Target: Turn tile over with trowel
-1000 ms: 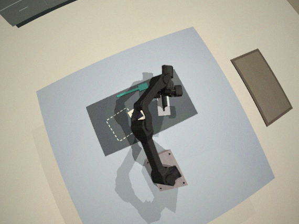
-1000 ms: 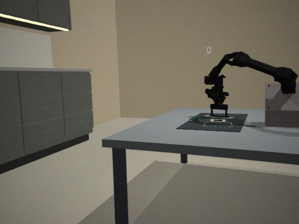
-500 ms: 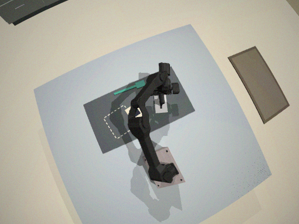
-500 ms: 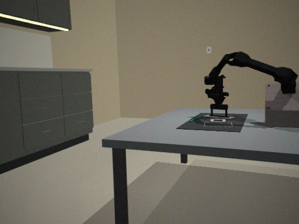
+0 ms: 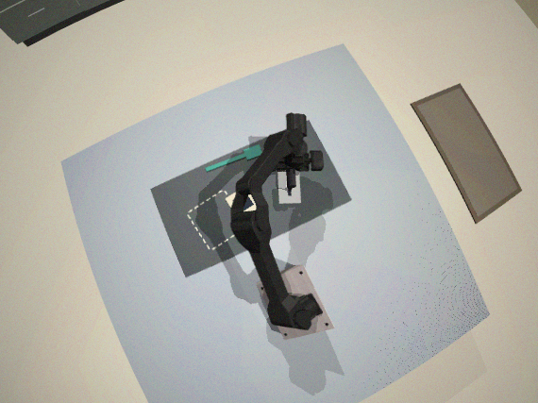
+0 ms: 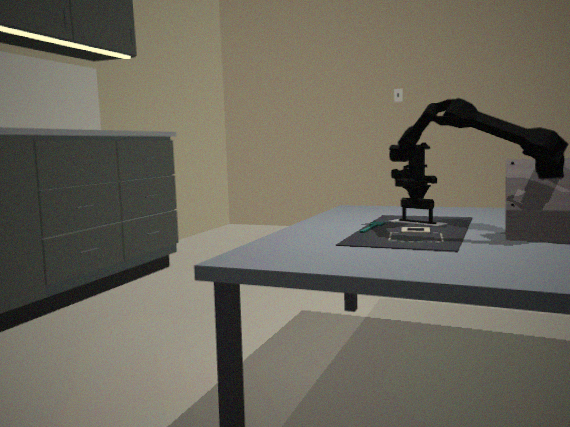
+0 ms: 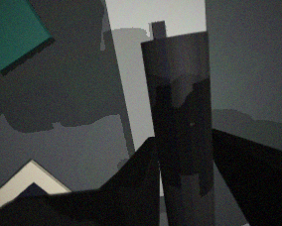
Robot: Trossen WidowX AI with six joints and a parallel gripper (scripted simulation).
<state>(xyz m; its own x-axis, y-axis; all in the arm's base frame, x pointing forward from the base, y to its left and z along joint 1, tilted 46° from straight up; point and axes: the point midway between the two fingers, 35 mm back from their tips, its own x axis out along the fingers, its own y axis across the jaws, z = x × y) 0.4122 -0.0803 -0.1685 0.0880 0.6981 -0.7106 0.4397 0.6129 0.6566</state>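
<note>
On your left in the top view, the white dashed outline [image 5: 189,215] [image 6: 442,237] lies on the dark grey rectangular mat [image 5: 172,227] [image 6: 350,243] [image 7: 248,89], which sits on the pale blue tabletop [image 5: 118,185] [image 6: 300,253]. Next comes a teal long-handled tool [image 5: 252,153] [image 6: 372,227] [image 7: 22,35] near the mat's far edge; it isn't the one you seem to need, so keep your elbow and wrist moves away from it.

The square cream tile with a dark mark [image 5: 233,201] [image 6: 404,229] [image 7: 32,170] is at or just beside the outline's right end, partly under the arm in the top view, mark up, so the turn is still to do.

Further right is the small trowel with a flat pale blade and round black handle [image 5: 295,199] [image 6: 418,203] [image 7: 179,64]. Your black gripper [image 5: 292,163] [image 6: 418,197] [image 7: 181,140] is pinching that handle, one finger on each side, with the blade low at the mat.

Settle this grip before you lift. Check that the handle sits squarely between the fingers, since a round bar could roll under the load of the tile. Then raise it straight up, gently, and keep the blade level while you carry it left. Come in low beside the tile so the blade's edge gets beneath it; too steep an approach would probably just shove it along.
</note>
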